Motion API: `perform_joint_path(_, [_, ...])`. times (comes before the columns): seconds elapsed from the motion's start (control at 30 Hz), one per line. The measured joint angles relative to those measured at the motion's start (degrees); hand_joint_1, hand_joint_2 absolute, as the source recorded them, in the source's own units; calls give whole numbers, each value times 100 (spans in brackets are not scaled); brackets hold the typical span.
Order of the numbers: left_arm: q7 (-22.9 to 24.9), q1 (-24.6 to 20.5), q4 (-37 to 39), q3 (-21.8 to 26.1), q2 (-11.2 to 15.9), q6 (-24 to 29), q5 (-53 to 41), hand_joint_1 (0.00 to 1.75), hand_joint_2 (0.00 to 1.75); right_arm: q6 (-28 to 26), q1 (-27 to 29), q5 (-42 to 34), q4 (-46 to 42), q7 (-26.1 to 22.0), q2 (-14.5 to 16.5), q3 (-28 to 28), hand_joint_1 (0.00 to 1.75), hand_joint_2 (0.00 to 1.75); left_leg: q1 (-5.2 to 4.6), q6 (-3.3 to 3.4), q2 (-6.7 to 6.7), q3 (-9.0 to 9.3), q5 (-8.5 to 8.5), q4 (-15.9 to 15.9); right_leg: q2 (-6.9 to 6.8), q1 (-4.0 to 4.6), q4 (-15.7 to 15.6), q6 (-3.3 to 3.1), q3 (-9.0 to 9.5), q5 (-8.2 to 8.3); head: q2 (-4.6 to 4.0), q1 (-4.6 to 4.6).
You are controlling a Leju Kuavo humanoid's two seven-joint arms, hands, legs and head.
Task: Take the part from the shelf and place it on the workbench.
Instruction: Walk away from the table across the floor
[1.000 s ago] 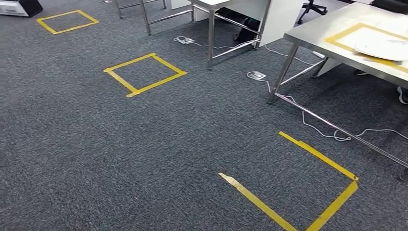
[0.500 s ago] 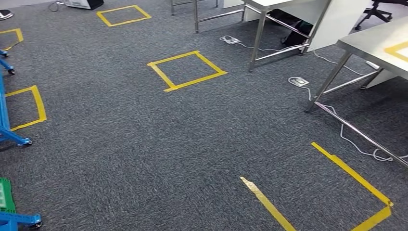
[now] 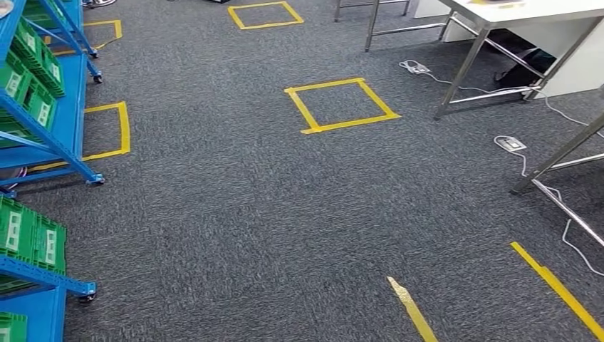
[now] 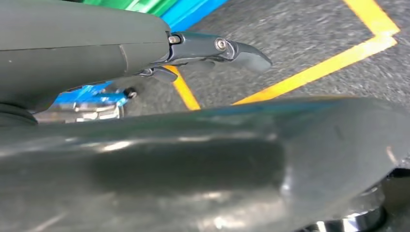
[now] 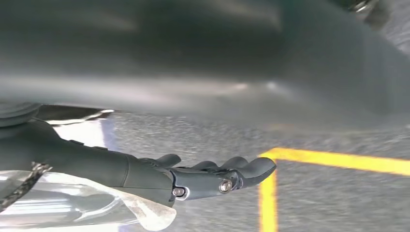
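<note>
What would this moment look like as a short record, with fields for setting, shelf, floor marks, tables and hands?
setting: grey carpet floor, seen from the head view
shelf: blue shelf at the left edge, holding green bins
floor marks: yellow tape square mid-floor, more tape squares around it
tables: metal-legged table at upper right, cables on the floor beside it
left hand: left hand holds nothing, fingers straight
right hand: right hand with fingers stretched out; clear sheet by the wrist, unidentifiable

Shelf (image 3: 50, 121) holding bins (image 3: 32, 53) stands left, tables (image 3: 498, 21) far right, apparently tape squares (image 3: 340, 105) between.
</note>
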Motion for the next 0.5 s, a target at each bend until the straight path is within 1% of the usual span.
perform_joint_path(0.03, [20,67,-110,88,-6,0,-28,0,0,-105,-20,-178,32,17,-84,201,0,0,3,27,-58,-6,12,-10,194,-15,300,14,-156,-172,0,8])
perform_joint_path(0.07, [28,107,-198,170,-19,0,-56,0,0,-211,-38,-350,69,33,-165,398,0,0,-5,44,-124,-22,18,-10,356,-21,715,18,-361,-363,0,17])
perform_joint_path(0.1, [30,123,-256,235,-38,0,-74,0,0,-303,-50,-493,110,48,-246,580,0,0,-15,53,-203,-35,21,-9,423,-22,1151,18,-595,-516,0,18])
perform_joint_path(0.13, [28,134,-293,289,-63,0,-88,0,0,-371,-61,-600,148,60,-322,743,0,0,-25,57,-285,-39,22,-9,449,-21,1475,13,-786,-578,0,17])
perform_joint_path(0.17, [17,141,-315,330,-91,-1,-92,0,0,-424,-70,-680,180,66,-392,887,0,0,-32,60,-373,-34,22,-8,461,-20,1586,3,-887,-513,0,17])
perform_joint_path(0.2, [-8,146,-329,360,-118,-1,-84,0,0,-470,-79,-754,211,67,-458,1026,0,0,-37,59,-464,-22,22,-8,480,-19,1455,-10,-877,-332,0,16])
perform_joint_path(0.23, [-50,148,-336,381,-138,-1,-60,0,0,-519,-94,-829,237,64,-519,1160,0,0,-38,58,-548,-6,21,-8,535,-22,1115,-26,-765,-76,0,16])
perform_joint_path(0.27, [-111,141,-339,391,-152,-2,-19,0,0,-582,-119,-918,268,58,-583,1302,0,0,-35,53,-628,5,21,-7,669,-28,708,-41,-612,153,0,17])
perform_joint_path(0.3, [-187,119,-340,394,-153,-2,45,0,0,-665,-156,-1032,306,49,-651,1461,0,0,-39,37,-709,1,18,5,809,-40,334,-47,-470,298,0,15])
perform_joint_path(0.33, [-283,88,-340,389,-143,-2,136,0,0,-776,-204,-1192,350,35,-733,1647,0,0,-37,8,-782,-21,23,12,920,-42,91,-49,-378,363,0,13])
perform_joint_path(0.37, [-388,56,-340,377,-119,-2,246,0,0,-907,-267,-1393,391,21,-826,1860,0,0,-29,-31,-856,-52,34,18,978,-38,-17,-53,-335,356,0,12])
perform_joint_path(0.4, [-490,27,-339,359,-89,-2,363,0,0,-1044,-335,-1611,426,7,-927,2094,0,0,-20,-78,-932,-83,49,21,939,-26,-52,-63,-313,346,0,10])
perform_joint_path(0.43, [-576,6,-337,335,-52,-1,469,0,0,-1177,-406,-1820,452,-2,-1025,2330,0,0,-1,-116,-968,-107,63,24,871,-21,-57,-94,-305,362,0,9])
perform_joint_path(0.47, [-637,-8,-335,309,-12,-1,553,0,0,-1281,-476,-1982,472,-7,-1111,2554,0,0,2,-142,-890,-133,41,66,798,-21,-76,-132,-287,385,0,9])
perform_joint_path(0.5, [-678,-29,-332,278,27,-1,611,0,0,-1360,-532,-2093,493,-12,-1190,2759,0,0,-3,-162,-732,-195,-46,195,715,-23,-99,-172,-272,407,0,-7])
